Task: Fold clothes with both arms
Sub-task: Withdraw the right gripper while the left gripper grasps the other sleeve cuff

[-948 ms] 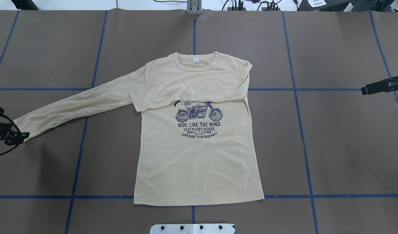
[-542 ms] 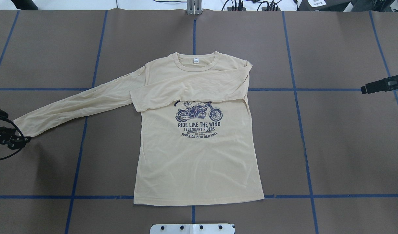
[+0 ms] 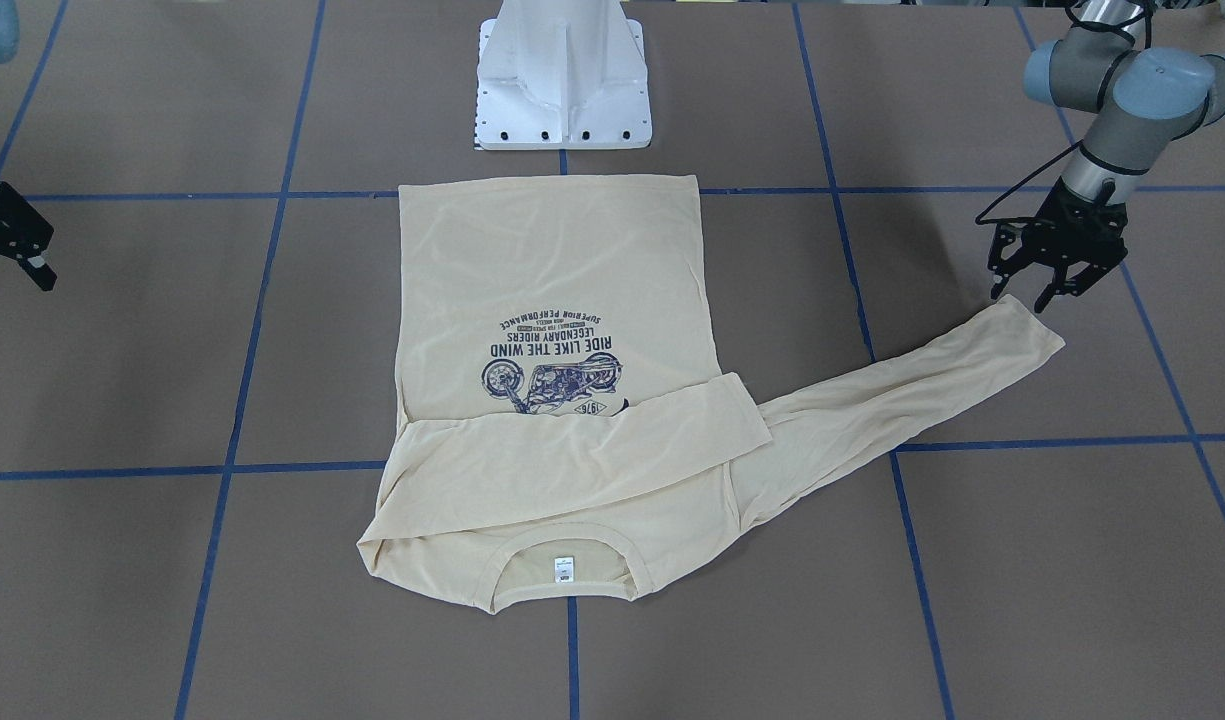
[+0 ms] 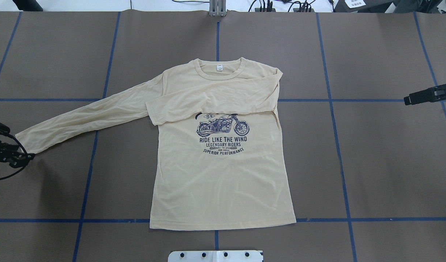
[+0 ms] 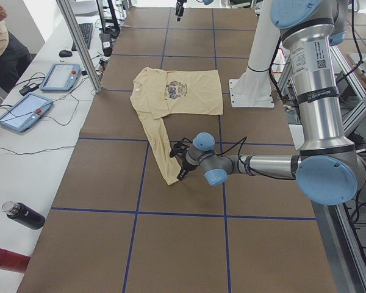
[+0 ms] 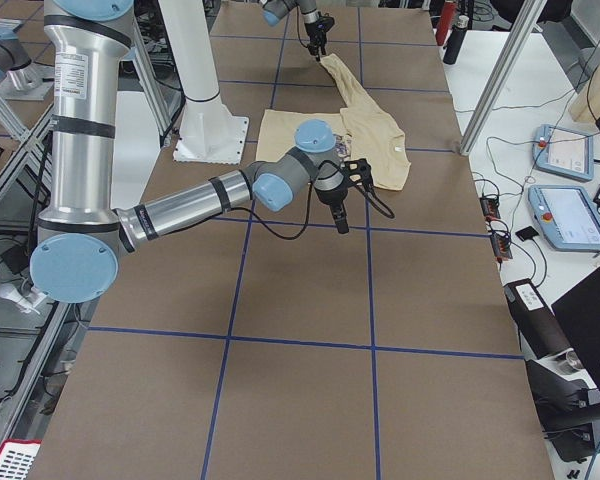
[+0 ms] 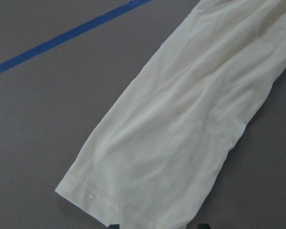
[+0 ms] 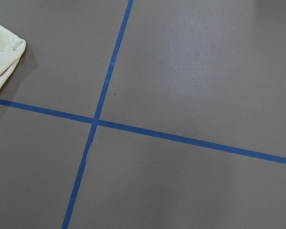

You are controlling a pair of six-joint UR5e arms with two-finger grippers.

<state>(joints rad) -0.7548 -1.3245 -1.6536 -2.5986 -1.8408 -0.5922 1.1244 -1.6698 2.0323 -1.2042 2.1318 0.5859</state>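
The cream-yellow shirt (image 4: 223, 182) lies flat and print-up in the middle of the brown table (image 4: 383, 163). It also shows in the front-facing view (image 3: 552, 270). One sleeve (image 4: 212, 100) is folded across the chest. The other sleeve (image 4: 84, 118) stretches out to the robot's left. My left gripper (image 4: 28, 157) is open and empty, just beside that sleeve's cuff (image 3: 1032, 325). The left wrist view shows the cuff (image 7: 109, 195) close below it. My right gripper (image 4: 406, 101) hovers far to the right of the shirt, holding nothing. No fingertips show in its wrist view, only a shirt corner (image 8: 2, 52).
The white pedestal base (image 3: 562, 90) stands at the table's near edge behind the shirt's hem. Blue tape lines (image 4: 339, 145) grid the table. In the left side view, a side bench holds tablets (image 5: 27, 113) and bottles (image 5: 24, 217), behind a metal post (image 5: 79, 43).
My left gripper has shifted slightly toward the robot beside the cuff. The right gripper has stayed in place. The shirt has not moved.
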